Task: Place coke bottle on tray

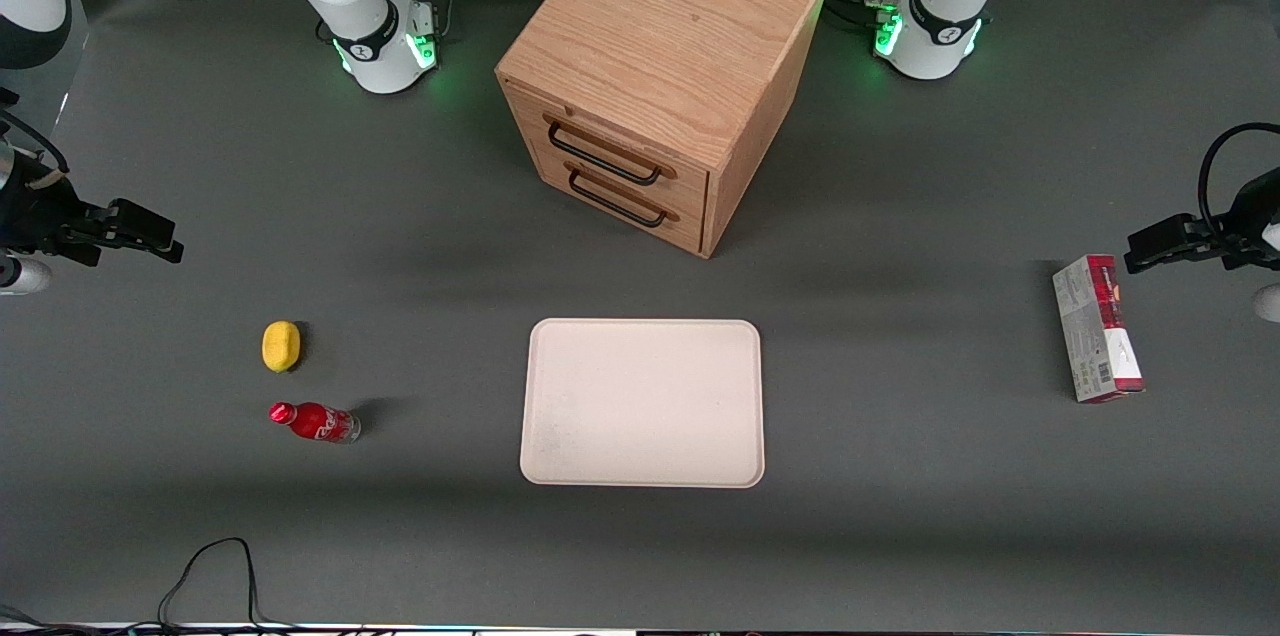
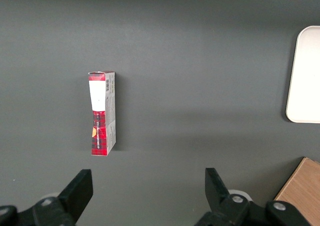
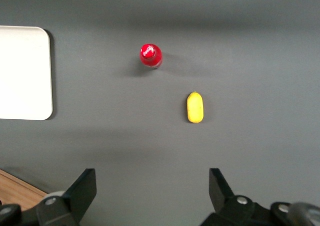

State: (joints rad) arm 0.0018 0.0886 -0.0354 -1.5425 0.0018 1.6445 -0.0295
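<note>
The coke bottle (image 1: 315, 422) is small and red with a red cap and stands upright on the grey table toward the working arm's end; the right wrist view shows its cap from above (image 3: 150, 54). The tray (image 1: 643, 403) is large, cream-white and lies flat near the table's middle, nearer to the front camera than the wooden drawer cabinet; its corner shows in the right wrist view (image 3: 25, 73). My right gripper (image 1: 150, 238) hangs open and empty well above the table at the working arm's end, farther from the camera than the bottle; its fingers (image 3: 82, 186) stand wide apart.
A yellow lemon (image 1: 281, 346) lies beside the bottle, a little farther from the camera. A wooden two-drawer cabinet (image 1: 655, 76) stands mid-table. A red-and-white carton (image 1: 1097, 327) lies toward the parked arm's end. A black cable (image 1: 215, 571) loops at the table's front edge.
</note>
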